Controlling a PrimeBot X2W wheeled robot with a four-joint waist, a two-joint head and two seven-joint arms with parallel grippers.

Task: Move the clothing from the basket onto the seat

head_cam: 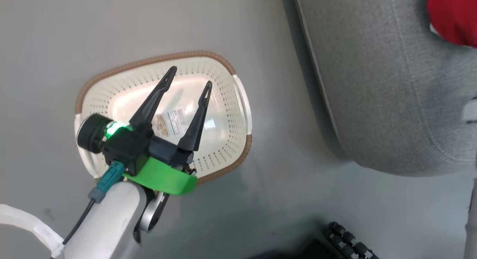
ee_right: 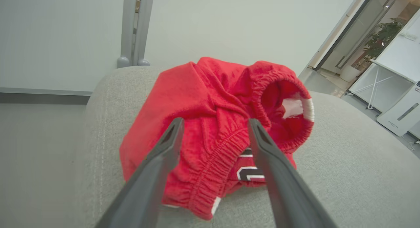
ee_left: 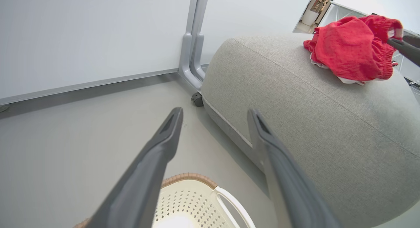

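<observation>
The red clothing (ee_right: 210, 96) lies bunched on the grey seat (ee_right: 347, 155), with an elastic waistband and dark lettering showing. My right gripper (ee_right: 215, 123) hovers just over the bundle, open, its fingers on either side of the waistband and gripping nothing. The cream basket (head_cam: 227, 139) stands on the floor left of the seat (head_cam: 391, 84); its bottom label is bare. My left gripper (head_cam: 190, 77) hangs open above the basket. In the left wrist view the left gripper (ee_left: 215, 113) points past the basket (ee_left: 188, 178) toward the seat (ee_left: 311, 129) and the clothing (ee_left: 351, 47). Red cloth (head_cam: 452, 16) shows at the top right.
A white partition stands behind the seat, on a grey post (ee_left: 193, 51) with a caster (ee_left: 197, 99). Beyond the seat are a doorway, a white table (ee_right: 390, 73) and a plant. My base with black rollers (head_cam: 346, 238) sits at the bottom edge. Grey floor surrounds the basket.
</observation>
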